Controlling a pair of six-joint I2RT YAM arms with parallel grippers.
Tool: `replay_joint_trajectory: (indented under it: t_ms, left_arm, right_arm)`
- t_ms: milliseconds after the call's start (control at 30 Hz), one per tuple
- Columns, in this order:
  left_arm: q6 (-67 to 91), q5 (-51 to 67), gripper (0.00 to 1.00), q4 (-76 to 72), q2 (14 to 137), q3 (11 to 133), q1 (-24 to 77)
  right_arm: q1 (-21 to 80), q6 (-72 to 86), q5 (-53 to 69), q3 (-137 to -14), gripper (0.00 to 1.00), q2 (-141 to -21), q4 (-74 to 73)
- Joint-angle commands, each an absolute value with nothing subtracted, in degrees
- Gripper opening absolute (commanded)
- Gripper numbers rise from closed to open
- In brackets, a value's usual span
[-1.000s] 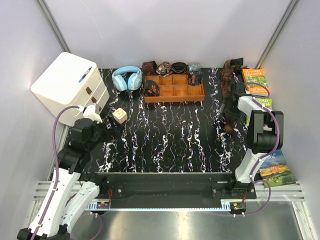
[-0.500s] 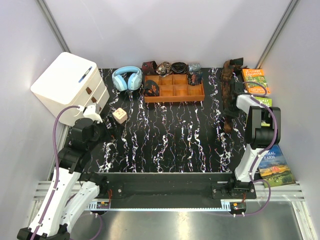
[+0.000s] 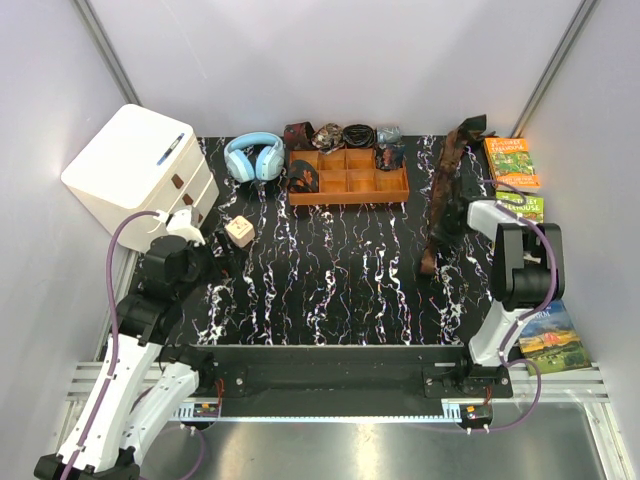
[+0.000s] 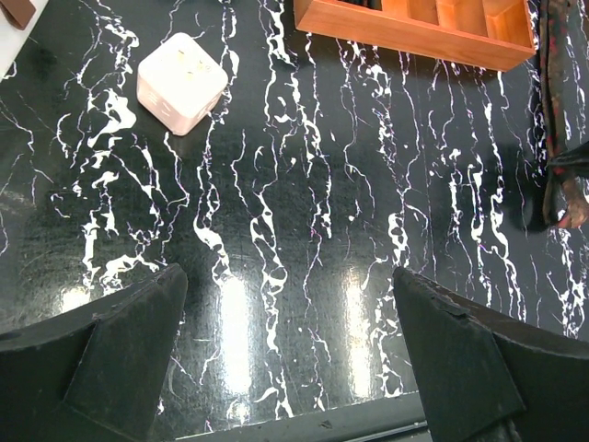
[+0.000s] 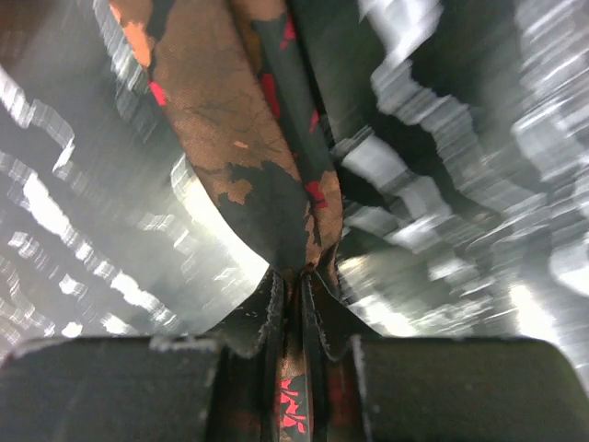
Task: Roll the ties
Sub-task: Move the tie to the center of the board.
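Right wrist view shows the right tool (image 5: 293,287) pinching the tie (image 5: 230,120); top view adds books (image 3: 511,160) nearby; left tool (image 4: 287,285) is spread wide.

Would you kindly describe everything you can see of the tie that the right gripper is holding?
The tie is a long, narrow strip of soft-looking fabric, dark brown with reddish-tan patches and small red flecks. It stretches diagonally across the right side of the black marbled table, one end at the back edge. The right gripper is shut on it toward its nearer end, the fingers pinching the cloth into a crease.
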State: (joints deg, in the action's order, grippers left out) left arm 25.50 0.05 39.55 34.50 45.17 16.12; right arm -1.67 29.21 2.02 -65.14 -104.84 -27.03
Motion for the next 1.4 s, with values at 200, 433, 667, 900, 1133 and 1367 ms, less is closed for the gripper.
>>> replay_joint_trajectory:
  t_ms: [200,433,667,900,1133,1367]
  left_arm:
    - [26.3,-3.9,0.97,38.7,34.9,45.5,17.1]
    - [34.3,-10.3,0.89,40.5,37.2,45.1,29.8]
    - [46.7,-19.8,0.88,34.1,50.1,45.8,50.0]
    - [57.3,-18.9,0.84,18.9,61.1,42.1,54.0]
    - [59.3,-19.3,0.77,12.0,66.4,42.2,55.1]
    - [59.2,-19.1,0.75,9.1,71.6,42.9,56.2]
  right_arm:
    - [20.2,54.3,11.0,-58.6,0.25,-99.8,-18.3]
    - [22.5,52.4,6.2,-57.3,0.77,-94.3,-22.8]
    - [22.5,48.2,0.2,-54.7,0.68,-83.1,-26.7]
    - [22.5,45.8,6.6,-52.7,0.35,-81.0,-18.5]
    - [22.5,47.5,19.5,-54.6,0.13,-91.5,-8.4]
    - [22.6,48.1,18.6,-53.3,0.08,-96.0,-7.3]
